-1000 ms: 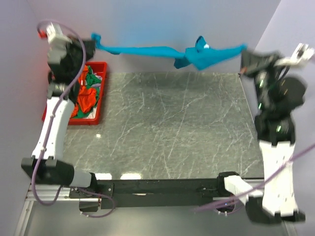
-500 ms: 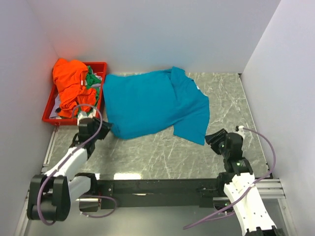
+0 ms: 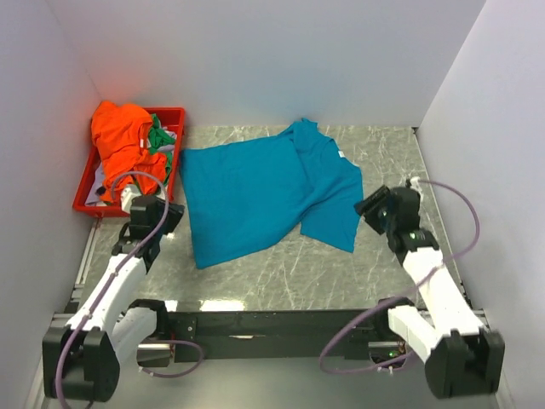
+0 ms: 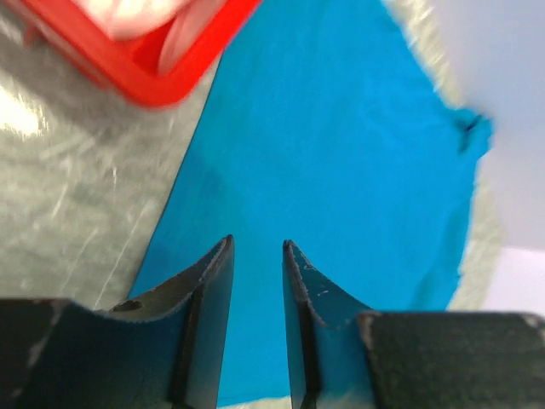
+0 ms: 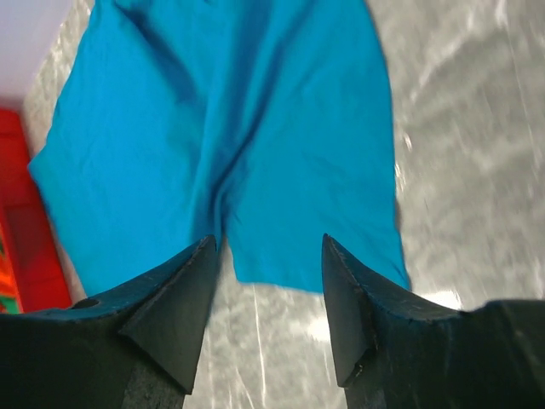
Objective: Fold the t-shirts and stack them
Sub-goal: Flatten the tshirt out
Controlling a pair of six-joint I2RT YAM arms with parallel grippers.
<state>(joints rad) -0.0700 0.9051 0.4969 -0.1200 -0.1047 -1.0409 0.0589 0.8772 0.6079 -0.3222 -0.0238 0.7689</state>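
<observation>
The teal-blue t-shirt lies spread on the marble table, its right part folded over and creased. In the red tray sit the orange t-shirt and a bit of the green t-shirt. My left gripper hovers just off the teal shirt's left edge, open with a narrow gap and nothing between its fingers. The left wrist view has the teal t-shirt ahead. My right gripper is open beside the shirt's right corner. Beyond its fingertips lies the teal t-shirt.
White walls close in the table at the back and both sides. The red tray stands at the back left, touching the teal shirt's left edge, and its rim shows in the right wrist view. Bare marble lies in front of the shirt.
A second ago both grippers held the teal shirt stretched in the air at the back. Now it lies on the table, both grippers have let go and stand low beside it.
</observation>
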